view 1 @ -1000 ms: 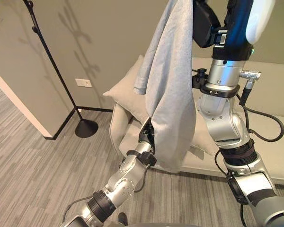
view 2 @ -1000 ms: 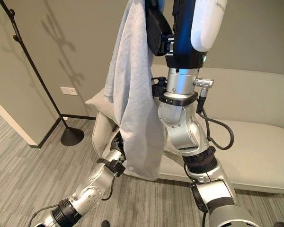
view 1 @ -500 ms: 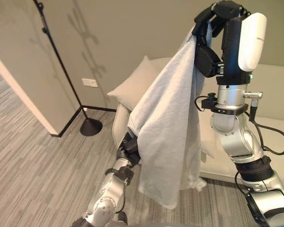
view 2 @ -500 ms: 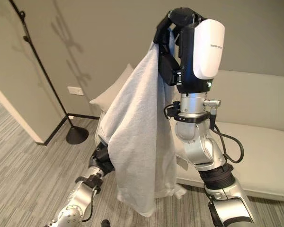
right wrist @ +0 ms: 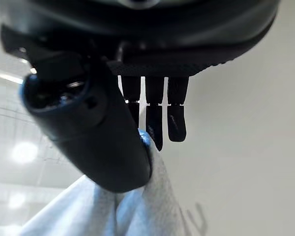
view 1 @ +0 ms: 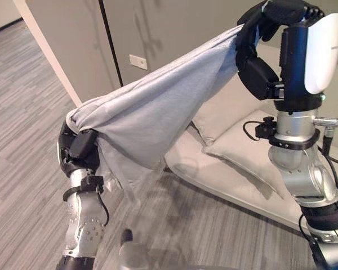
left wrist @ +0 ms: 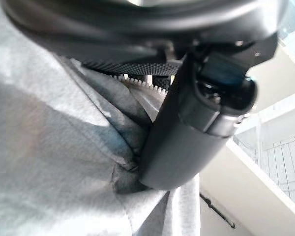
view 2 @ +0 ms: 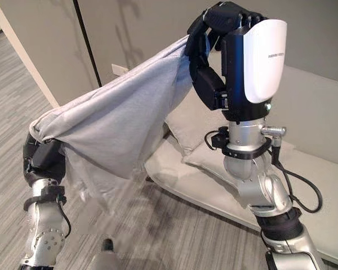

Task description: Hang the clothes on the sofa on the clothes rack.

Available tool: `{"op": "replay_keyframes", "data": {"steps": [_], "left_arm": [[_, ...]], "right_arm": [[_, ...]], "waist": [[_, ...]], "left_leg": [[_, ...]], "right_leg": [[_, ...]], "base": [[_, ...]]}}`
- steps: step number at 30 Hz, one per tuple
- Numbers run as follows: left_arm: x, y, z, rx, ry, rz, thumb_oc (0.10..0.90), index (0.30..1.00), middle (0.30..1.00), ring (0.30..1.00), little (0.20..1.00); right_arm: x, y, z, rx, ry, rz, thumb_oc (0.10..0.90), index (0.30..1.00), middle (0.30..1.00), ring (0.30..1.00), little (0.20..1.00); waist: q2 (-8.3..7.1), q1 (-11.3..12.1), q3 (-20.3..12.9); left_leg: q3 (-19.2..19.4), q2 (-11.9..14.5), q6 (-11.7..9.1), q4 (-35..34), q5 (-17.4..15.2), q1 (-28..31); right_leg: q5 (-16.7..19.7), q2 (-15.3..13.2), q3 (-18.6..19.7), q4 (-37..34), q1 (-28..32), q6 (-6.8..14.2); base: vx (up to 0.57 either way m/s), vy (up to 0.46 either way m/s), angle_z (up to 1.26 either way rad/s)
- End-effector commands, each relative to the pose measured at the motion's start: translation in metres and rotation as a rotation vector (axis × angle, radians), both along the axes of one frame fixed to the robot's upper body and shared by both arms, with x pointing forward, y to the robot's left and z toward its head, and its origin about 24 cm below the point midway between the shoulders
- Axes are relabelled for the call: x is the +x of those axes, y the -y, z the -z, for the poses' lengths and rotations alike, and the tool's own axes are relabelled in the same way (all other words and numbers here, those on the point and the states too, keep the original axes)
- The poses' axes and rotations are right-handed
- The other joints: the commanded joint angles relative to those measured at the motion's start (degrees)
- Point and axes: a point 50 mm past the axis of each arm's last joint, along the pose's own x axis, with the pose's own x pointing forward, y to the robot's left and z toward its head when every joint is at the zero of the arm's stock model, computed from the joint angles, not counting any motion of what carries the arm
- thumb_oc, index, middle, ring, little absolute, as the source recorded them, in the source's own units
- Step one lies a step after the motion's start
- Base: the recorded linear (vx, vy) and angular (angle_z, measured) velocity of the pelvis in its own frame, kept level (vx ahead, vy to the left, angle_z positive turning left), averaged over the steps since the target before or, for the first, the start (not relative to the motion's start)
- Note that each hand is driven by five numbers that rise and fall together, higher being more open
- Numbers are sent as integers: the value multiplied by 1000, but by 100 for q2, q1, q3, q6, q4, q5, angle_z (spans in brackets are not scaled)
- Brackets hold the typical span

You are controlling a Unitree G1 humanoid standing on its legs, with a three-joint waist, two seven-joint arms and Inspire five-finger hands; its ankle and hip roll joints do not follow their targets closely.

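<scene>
Here both hands, left hand [view 1: 79, 151] and right hand [view 1: 270, 22], pinch the grey garment [view 1: 152, 112].

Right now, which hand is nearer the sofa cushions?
Right. The right hand holds one end of the grey garment up above the sofa cushions. The left hand grips the other end, out over the floor, away from them.

Garment: a pale grey cloth [view 2: 124, 126] stretched between both hands, taut along its top edge.
Right hand [view 2: 222, 19]: raised high, fingers curled on one end.
Left hand [view 2: 42, 160]: low, clutching the other end.
Behind: beige sofa [view 2: 321, 185] with cushion [view 2: 186, 121]; dark rack pole [view 2: 85, 39] by the wall.
</scene>
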Motion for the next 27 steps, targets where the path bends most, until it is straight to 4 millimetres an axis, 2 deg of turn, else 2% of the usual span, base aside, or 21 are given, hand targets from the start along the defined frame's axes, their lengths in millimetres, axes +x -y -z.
{"op": "replay_keyframes", "data": {"steps": [1,3,4,5,6,7,8,9,10,12,13,14,16,17,18,19,22,23,24,27], "left_arm": [[-16,-25,-46,171,223,-180,400,300,300,300,300],[-11,-24,-49,245,214,-183,400,300,300,300,300],[-10,-25,-58,395,212,-217,400,300,300,300,300],[-10,-24,-59,399,211,-218,400,300,300,300,300],[-11,-28,-63,459,216,-263,400,300,300,300,300],[-11,-28,-64,463,216,-269,400,300,300,300,300],[-16,-34,-73,596,226,-350,400,300,300,300,300],[-18,-35,-73,665,204,-387,400,300,300,300,300],[-18,-35,-73,665,204,-387,400,300,300,300,300],[-20,-36,-70,709,181,-410,400,300,300,300,300],[-20,-34,-62,767,140,-407,400,300,300,300,300],[-22,-33,-60,806,125,-414,400,300,300,300,300],[-23,-31,-55,827,105,-406,400,300,300,300,300],[-23,-31,-55,828,104,-405,400,300,300,300,300],[-20,-27,-53,797,100,-387,400,300,300,300,300],[-18,-23,-50,784,94,-373,400,300,300,300,300],[-10,-9,-45,748,96,-301,400,300,300,300,300],[-10,-9,-45,747,96,-299,400,300,300,300,300],[-7,-1,-39,749,84,-249,400,300,300,300,300],[-8,4,-35,768,74,-222,400,300,300,300,300]], "right_arm": [[-16,24,-43,108,219,69,400,300,300,300,300],[-20,27,-40,96,221,102,400,300,300,300,300],[-22,27,-36,106,221,112,400,300,300,300,300],[-22,27,-36,108,223,113,400,300,300,300,300],[-23,24,-34,118,234,103,400,300,300,300,300],[-23,24,-34,120,235,102,400,300,300,300,300],[-21,22,-27,131,224,113,400,300,300,300,300],[-20,23,-19,133,201,130,400,300,300,300,300],[-20,24,-19,134,201,130,400,300,300,300,300],[-18,32,0,145,125,171,400,300,300,300,300],[-22,43,14,151,69,220,400,300,300,300,300],[-25,48,20,148,44,238,400,300,300,300,300],[-29,55,30,153,0,257,400,300,300,300,300],[-30,55,30,154,0,258,400,300,300,300,300],[-32,63,42,173,-51,290,400,300,300,300,300],[-33,66,47,173,-75,303,400,300,300,300,300],[-37,69,52,190,-84,325,400,300,300,300,300],[-38,69,52,189,-83,326,400,300,300,300,300],[-41,71,60,221,-106,332,400,300,300,300,300],[-39,69,67,239,-138,315,400,300,300,300,300]], "waist": [[-168,200,-986],[-260,218,-971],[-342,261,-940],[-385,260,-945],[-374,268,-908],[-429,269,-912],[-364,294,-830],[-367,271,-801],[-377,277,-807],[-361,129,-756],[-353,4,-716],[-358,-22,-713],[-390,-142,-664],[-388,-138,-671],[-449,-364,-573],[-495,-488,-534],[-498,-757,-485],[-484,-757,-486],[-509,-879,-555],[-462,-923,-699]], "left_leg": [[-168,685,-1032,195,-343,-29],[-97,289,-893,508,-756,-227],[-32,-87,-623,487,-960,-252],[-23,-138,-589,481,-933,-275],[17,-266,-468,461,-999,-235],[46,-328,-433,453,-997,-243],[159,-542,-196,334,-1040,-124],[212,-659,-98,209,-1007,-49],[220,-667,-97,197,-1001,-46],[123,-856,29,-95,-989,177],[115,-974,86,-344,-958,420],[120,-1006,94,-433,-942,501],[97,-1098,112,-584,-1017,741],[101,-1095,116,-595,-983,725],[24,-1215,137,-667,-1081,952],[-3,-1288,137,-679,-1196,1092],[-136,-1413,169,-683,-1383,1346],[-143,-1404,170,-682,-1392,1348],[-261,-1496,189,-531,-1650,1523],[-212,-1465,101,-63,-1907,1587]], "right_leg": [[1044,-404,-247,-1127,248,142],[1342,-871,-351,-902,283,242],[1712,-1254,-413,-440,84,266],[1741,-1304,-411,-433,55,276],[2076,-1491,-425,-97,-83,279],[2084,-1567,-381,-53,-137,311],[2301,-1760,-528,483,-381,229],[2209,-1705,-494,767,-528,202],[2199,-1717,-481,786,-545,203],[1856,-1225,-131,1000,-844,74],[1395,-627,153,1013,-1159,-57],[1272,-399,142,873,-1225,-129],[1199,-1,178,681,-1466,-146],[1239,8,166,647,-1470,-166],[1352,459,423,394,-1869,-132],[1407,667,551,187,-2019,-105],[1613,872,793,-74,-2317,-103],[1606,877,786,-66,-2315,-101],[1536,1010,1004,-151,-2154,-219],[1445,1086,1007,-268,-1846,-308]], "base": [[130,506,43],[135,662,100],[89,547,63],[91,483,29],[30,168,47],[126,514,52],[125,563,42],[128,543,5],[110,343,11],[196,368,32],[254,349,39],[254,277,35],[167,104,29],[219,114,25],[257,117,19],[358,154,32],[242,79,36],[337,24,61],[394,-4,56],[402,-30,24]]}}
